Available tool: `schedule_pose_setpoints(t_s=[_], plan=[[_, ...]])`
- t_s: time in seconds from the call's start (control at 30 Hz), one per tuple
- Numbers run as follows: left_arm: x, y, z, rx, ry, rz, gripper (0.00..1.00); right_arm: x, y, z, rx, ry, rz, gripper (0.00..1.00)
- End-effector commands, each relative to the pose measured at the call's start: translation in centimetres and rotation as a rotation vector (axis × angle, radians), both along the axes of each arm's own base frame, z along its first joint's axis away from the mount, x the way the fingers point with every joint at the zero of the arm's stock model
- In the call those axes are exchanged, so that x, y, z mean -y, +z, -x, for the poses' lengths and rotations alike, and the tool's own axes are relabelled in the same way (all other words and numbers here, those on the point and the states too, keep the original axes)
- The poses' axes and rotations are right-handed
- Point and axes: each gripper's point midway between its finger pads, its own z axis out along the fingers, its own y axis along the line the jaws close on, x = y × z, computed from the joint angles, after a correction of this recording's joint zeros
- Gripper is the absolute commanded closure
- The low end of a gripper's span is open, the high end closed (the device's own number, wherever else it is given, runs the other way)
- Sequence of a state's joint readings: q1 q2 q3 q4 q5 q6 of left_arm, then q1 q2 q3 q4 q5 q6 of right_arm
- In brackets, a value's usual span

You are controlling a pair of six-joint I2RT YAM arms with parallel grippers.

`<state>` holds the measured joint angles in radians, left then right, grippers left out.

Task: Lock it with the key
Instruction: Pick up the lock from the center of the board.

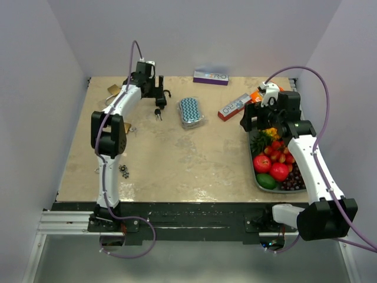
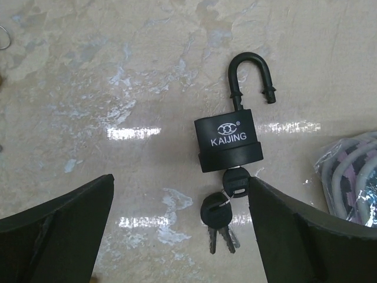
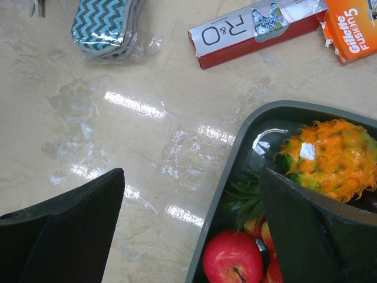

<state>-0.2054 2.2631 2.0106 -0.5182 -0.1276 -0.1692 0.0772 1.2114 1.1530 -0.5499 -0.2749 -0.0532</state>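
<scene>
We see the black KAIJING padlock [image 2: 228, 141] lying flat on the tabletop [image 1: 177, 165], near the far edge and left of the middle. Its shackle [image 2: 234, 82] stands open, with one end free of the body. A key [image 2: 235, 186] sits in the keyhole, and spare keys [image 2: 215, 211] on a ring trail from it. The left claw [image 2: 181, 180] hovers over the padlock with its fingers spread wide, touching nothing. In the wrist view the key end of the lock lies between them. The right claw [image 3: 191, 174], also spread and holding nothing, hangs over the left rim of the grey fruit tray [image 3: 230, 171] by the right edge. A zigzag-patterned pack [image 1: 191, 112] in plastic wrap lies near the padlock, toward the middle.
</scene>
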Motion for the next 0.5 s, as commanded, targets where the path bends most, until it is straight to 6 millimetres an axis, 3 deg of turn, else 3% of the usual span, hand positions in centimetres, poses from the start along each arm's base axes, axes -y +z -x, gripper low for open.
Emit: schedule_pose_setpoints(t_s=[0.0,0.3,0.47], plan=[[1.4,2.3,-3.0,0.123,0.016,0.044,0.01,0.0,0.6,-0.9,0.031,-0.022,-0.014,0.01],[3.6,-0.9,-4.5,0.122,-0.018,0.05,0.01,0.0,0.0,-1.1,0.006,-0.022,-0.011,0.01],[4.0,-1.6,-5.1,0.132,-0.002,0.032,0.01,-0.1,-0.1,-1.1,0.002,-0.02,-0.016,0.01]])
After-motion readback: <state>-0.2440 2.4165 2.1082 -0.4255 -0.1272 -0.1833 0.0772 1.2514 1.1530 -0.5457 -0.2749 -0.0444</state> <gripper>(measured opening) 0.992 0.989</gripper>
